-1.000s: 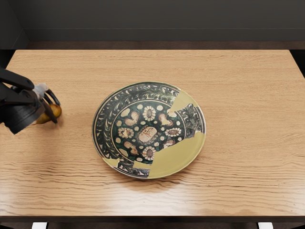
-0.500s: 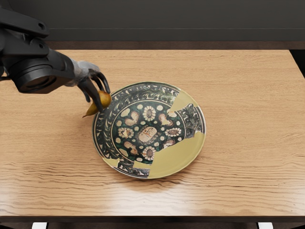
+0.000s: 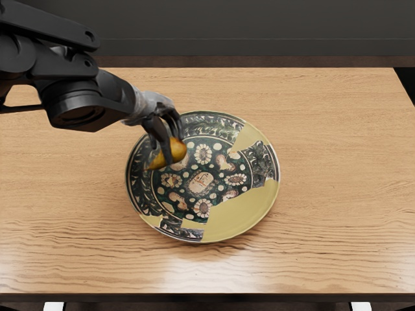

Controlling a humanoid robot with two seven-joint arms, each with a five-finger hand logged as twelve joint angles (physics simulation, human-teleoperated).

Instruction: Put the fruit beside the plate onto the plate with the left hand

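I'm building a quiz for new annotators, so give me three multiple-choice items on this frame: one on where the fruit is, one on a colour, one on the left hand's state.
1. Where is the small yellow-orange fruit?
A) over the left part of the round patterned plate
B) beside its right rim
C) beyond its far rim

2. What colour are the plate's plain patches?
A) red
B) white
C) yellow

3. The left hand is:
A) open
B) shut on the fruit
C) curled, empty

Answers:
1 A, the fruit shows against the plate's left pattern.
2 C, the unpatterned patches are yellow.
3 B, its dark fingers wrap the fruit.
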